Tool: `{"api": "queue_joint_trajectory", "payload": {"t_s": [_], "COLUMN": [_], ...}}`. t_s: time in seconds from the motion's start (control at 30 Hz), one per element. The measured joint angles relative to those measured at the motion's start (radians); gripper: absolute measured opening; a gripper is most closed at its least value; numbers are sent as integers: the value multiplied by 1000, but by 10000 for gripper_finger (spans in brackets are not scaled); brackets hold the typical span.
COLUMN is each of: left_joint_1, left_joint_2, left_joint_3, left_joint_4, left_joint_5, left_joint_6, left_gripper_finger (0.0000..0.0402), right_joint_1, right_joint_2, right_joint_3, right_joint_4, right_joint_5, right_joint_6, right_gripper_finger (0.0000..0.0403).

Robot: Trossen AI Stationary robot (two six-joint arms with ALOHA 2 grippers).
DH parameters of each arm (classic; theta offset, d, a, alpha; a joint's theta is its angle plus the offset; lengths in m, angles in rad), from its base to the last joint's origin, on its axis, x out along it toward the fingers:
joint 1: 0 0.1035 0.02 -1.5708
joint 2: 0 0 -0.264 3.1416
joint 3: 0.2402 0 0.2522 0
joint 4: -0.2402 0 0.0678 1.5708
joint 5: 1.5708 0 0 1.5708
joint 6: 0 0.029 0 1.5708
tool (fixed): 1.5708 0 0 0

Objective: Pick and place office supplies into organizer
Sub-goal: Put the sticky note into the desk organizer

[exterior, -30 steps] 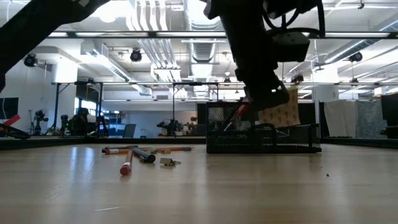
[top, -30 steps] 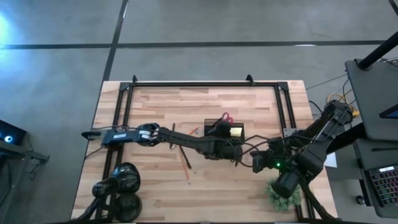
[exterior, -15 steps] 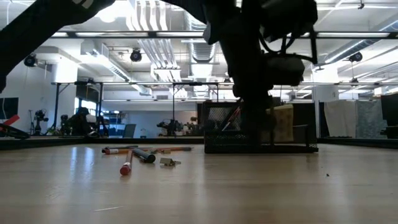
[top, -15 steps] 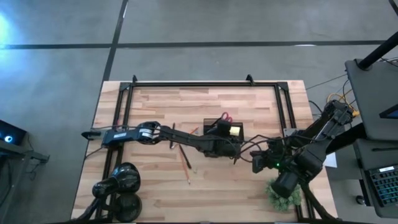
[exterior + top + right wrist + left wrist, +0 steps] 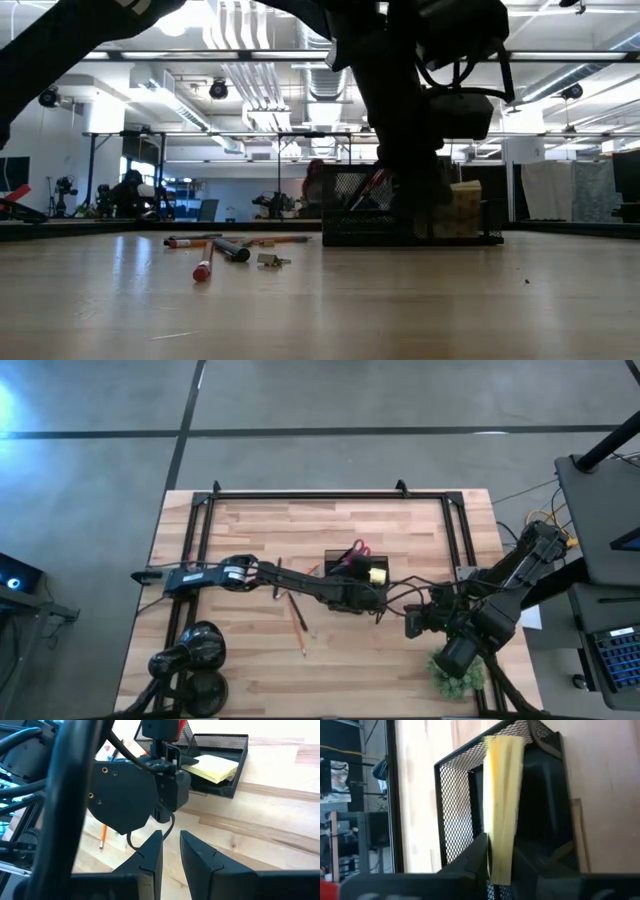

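– Any way into the organizer?
– Hardly; the left gripper sits over it, with the note pad between its fingers.
– And around it?
– Pencils lie beside it (the plant ball and right gripper crowd the near right corner).

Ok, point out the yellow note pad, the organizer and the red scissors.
yellow note pad (image 5: 212, 767), right wrist view, top sheet.
organizer (image 5: 454, 815), left wrist view, mesh side wall.
red scissors (image 5: 357, 547), high view, handles.

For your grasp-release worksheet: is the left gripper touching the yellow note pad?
Touching. The left wrist view shows the yellow note pad wedged between the left gripper fingers, with no gap, inside the mesh organizer.
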Motion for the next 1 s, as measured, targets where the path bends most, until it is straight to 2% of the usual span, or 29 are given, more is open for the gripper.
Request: {"api": "queue_joint_trajectory", "payload": {"t_s": [0.17,0.27,0.37,0.6,0.73,1.0], "left_joint_1": [-4,-9,-13,-13,-13,-15], "left_joint_2": [-5,-19,-34,-40,-60,-118], "left_joint_3": [13,25,29,29,28,27], "left_joint_4": [-48,-88,-101,-121,-142,-134], "left_joint_5": [60,188,279,305,361,596], "left_joint_6": [-22,-37,-109,-154,-154,-214], "left_gripper_finger": [105,119,123,123,123,123], "right_joint_1": [0,0,0,0,0,0], "right_joint_2": [0,0,0,0,0,0], "right_joint_3": [0,-1,-1,-2,-2,-4], "right_joint_4": [0,-1,-1,-2,-3,-5], "right_joint_5": [0,0,0,0,0,4], "right_joint_6": [-1,0,-1,-2,-4,-4], "right_gripper_finger": [59,59,59,59,59,59]}}
